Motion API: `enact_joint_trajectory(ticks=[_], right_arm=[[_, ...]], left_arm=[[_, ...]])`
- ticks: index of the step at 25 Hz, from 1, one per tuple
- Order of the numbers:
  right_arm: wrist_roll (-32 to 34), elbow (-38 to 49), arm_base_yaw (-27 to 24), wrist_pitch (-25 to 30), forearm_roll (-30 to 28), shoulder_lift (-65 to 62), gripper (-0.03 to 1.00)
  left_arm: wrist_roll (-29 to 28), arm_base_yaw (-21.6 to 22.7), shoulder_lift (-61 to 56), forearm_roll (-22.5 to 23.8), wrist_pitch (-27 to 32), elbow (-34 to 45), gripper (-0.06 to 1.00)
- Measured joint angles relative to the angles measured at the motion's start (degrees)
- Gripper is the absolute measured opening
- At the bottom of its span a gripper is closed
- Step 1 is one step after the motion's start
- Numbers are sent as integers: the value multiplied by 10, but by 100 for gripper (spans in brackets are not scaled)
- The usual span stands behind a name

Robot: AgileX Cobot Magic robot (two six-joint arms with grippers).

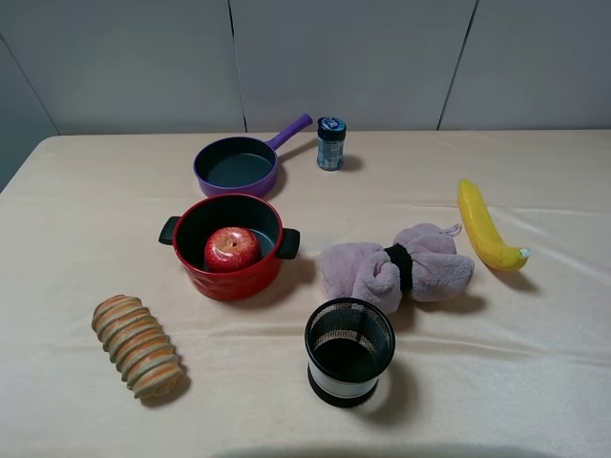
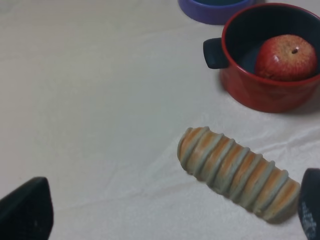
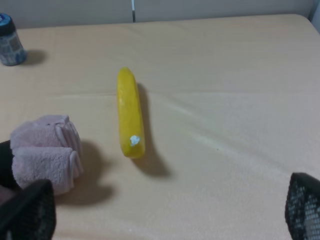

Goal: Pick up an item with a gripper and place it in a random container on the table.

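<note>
Inside the red pot, left of centre on the worktop, sits the apple, resting on the dark grey floor. At the pot's twelve o'clock stands the purple pan; at its seven o'clock lies a striped bread roll. Both the left pincer and the right pincer are spread wide with nothing between their fingers, each above the cloth.
</note>
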Motion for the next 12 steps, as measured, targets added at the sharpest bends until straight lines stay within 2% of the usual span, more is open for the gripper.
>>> enact_joint_trajectory(ticks=[12], right_arm=[[0, 0, 0, 0, 0, 0, 69]], left_arm=[[0, 0, 0, 0, -1, 0, 99]])
